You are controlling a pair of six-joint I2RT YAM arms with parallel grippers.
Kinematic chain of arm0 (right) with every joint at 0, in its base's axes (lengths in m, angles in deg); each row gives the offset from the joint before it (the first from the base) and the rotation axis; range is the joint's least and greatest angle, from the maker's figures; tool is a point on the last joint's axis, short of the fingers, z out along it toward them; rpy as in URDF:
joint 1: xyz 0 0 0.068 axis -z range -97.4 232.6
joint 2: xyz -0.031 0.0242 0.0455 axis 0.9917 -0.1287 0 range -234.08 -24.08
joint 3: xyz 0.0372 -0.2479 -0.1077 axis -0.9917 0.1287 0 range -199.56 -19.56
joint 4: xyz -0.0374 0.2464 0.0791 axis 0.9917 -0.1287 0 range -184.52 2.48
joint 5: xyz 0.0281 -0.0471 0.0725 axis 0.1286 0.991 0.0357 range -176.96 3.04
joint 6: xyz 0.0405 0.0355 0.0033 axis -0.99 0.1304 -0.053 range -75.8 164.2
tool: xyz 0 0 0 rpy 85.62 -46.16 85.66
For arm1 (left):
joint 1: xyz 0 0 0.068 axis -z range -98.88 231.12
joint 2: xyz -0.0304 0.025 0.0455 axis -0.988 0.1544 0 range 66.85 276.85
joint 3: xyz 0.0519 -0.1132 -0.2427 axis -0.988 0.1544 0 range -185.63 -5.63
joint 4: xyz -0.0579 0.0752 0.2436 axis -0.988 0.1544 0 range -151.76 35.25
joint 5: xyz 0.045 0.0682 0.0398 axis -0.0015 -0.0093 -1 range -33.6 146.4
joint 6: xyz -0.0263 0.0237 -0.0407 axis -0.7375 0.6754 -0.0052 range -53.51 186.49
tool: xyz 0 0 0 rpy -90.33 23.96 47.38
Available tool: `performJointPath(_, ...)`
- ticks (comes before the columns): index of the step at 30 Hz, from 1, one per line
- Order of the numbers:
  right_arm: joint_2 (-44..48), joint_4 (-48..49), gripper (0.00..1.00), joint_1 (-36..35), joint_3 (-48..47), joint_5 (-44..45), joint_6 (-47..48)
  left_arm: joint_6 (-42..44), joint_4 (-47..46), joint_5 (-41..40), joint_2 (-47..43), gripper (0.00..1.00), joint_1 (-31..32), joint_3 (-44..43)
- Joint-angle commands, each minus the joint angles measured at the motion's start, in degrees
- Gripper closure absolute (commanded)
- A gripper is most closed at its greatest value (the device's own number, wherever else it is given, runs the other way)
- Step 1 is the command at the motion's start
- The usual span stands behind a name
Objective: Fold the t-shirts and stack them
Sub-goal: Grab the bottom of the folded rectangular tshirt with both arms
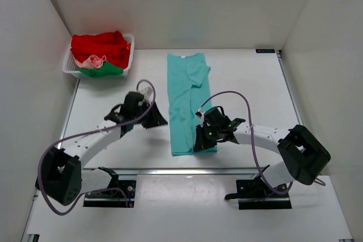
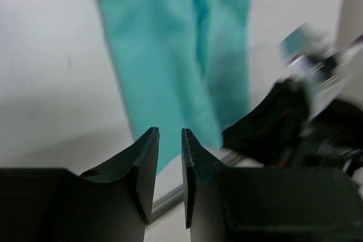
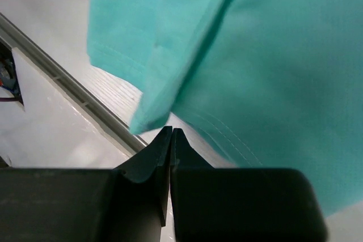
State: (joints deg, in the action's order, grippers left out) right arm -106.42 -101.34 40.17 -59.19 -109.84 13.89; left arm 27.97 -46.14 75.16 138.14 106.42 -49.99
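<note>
Item: teal t-shirt [image 1: 187, 103], short-sleeved, lying flat at the centre of the table [image 1: 244, 83].
Lie: a long narrow strip running 12 to 6 o'clock in the top view, collar at 12, hem at 6, one sleeve doubled over the body toward 1 o'clock.
State of fold: judged folded lengthwise only; the cross folds are not yet made.
Other stock: red t-shirt [image 1: 102, 45], pale pink t-shirt [image 1: 93, 60] and green t-shirt [image 1: 102, 72], heaped loose in the white basket [image 1: 67, 67] at the table's 10 o'clock corner.
Left gripper [image 2: 170, 134]: fingers a narrow slit apart with nothing between them; it hangs over bare table at the strip's 9 o'clock side, near but not touching.
Right gripper [image 3: 172, 131]: fingers pressed together at the strip's 5 o'clock hem corner. A raised flap of cloth sits just beyond the tips, and no cloth shows between them, though a thin pinched edge cannot be ruled out.
Handling, judged: light, limp and thin. The shirt will sag and drape from any hold, slide easily on the smooth table, and its layers may shift apart if only the top one is caught.
Where to hold, judged: both hem corners at 6 o'clock, all layers pinched together, one gripper per corner, so the near end carries evenly toward the collar.
Risk, judged: a single-corner grip would skew the strip.
</note>
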Motion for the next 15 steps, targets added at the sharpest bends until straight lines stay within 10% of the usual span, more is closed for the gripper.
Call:
performJointPath(1, 3.0, 10.7, 1.00, 0.2, 3.0, -1.0, -4.6, -2.6, -2.8, -2.9, -6.0, 0.66, 2.7, 9.5)
performJointPath(15, 7.0, 18.8, 1.00, 1.7, 5.8, -3.0, -9.5, -8.9, -7.4, -5.4, -13.6, 0.67, 8.5, 20.5)
